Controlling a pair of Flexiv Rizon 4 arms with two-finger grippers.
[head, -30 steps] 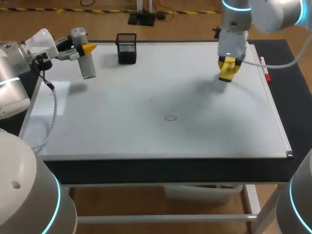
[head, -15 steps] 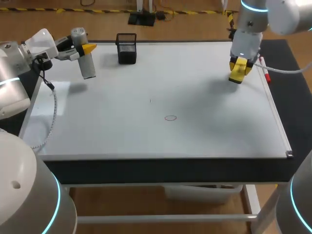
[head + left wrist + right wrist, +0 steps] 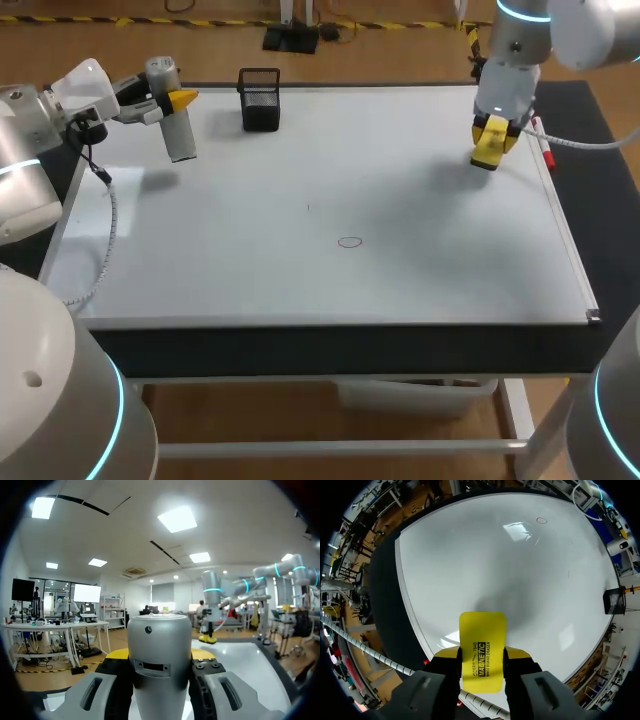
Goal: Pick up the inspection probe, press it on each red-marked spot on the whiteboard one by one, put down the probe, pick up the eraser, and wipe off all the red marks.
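- A whiteboard (image 3: 400,280) is laid flat on a dark counter (image 3: 605,230) and covers most of it.
- The left gripper (image 3: 170,100) is seen at the board's far left corner, clamped on the inspection probe (image 3: 178,135).
- The probe is a silver-grey cylinder. In the left wrist view it is held between the two yellow-tipped fingers, which touch it from both sides.
- The right gripper (image 3: 492,133) is held over the board's far right part, closed on a flat yellow eraser (image 3: 482,635).
- In the right wrist view the eraser is pinched between both fingers and sticks out ahead of them.
- A thin red oval mark (image 3: 349,242) is drawn near the board's middle, well apart from both grippers.
- A black mesh holder (image 3: 260,100) is placed on the far edge, near the probe.
- A red marker (image 3: 543,143) lies along the board's right edge, just beside the eraser.
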